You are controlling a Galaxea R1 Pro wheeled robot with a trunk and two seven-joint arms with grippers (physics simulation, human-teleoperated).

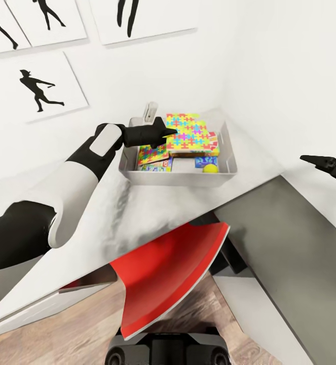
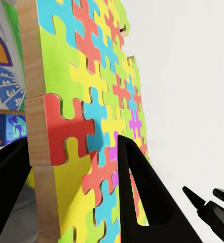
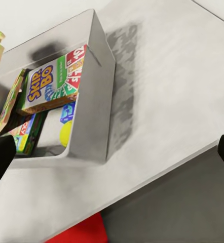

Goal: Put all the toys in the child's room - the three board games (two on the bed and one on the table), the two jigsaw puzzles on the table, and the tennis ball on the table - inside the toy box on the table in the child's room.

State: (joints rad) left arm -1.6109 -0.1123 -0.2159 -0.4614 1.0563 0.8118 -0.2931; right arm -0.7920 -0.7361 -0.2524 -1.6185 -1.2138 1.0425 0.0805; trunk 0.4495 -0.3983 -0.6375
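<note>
Left gripper point(image 1: 169, 132) clamps a jigsaw puzzle point(image 1: 192, 133) lying flat over the toy box point(image 1: 180, 177), frame centre; the right wrist view reveals the Skip-Bo box point(image 3: 52, 80) beneath. Right gripper point(image 1: 309, 160): fingers parted, empty.

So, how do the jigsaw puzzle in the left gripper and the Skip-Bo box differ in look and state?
The jigsaw puzzle is a thin square of bright interlocking pieces; the Skip-Bo box is a thicker printed box bearing its name. The puzzle sits between the fingers of the left gripper, above the toy box; the Skip-Bo box lies free inside it. Both are flat and multicoloured.
</note>
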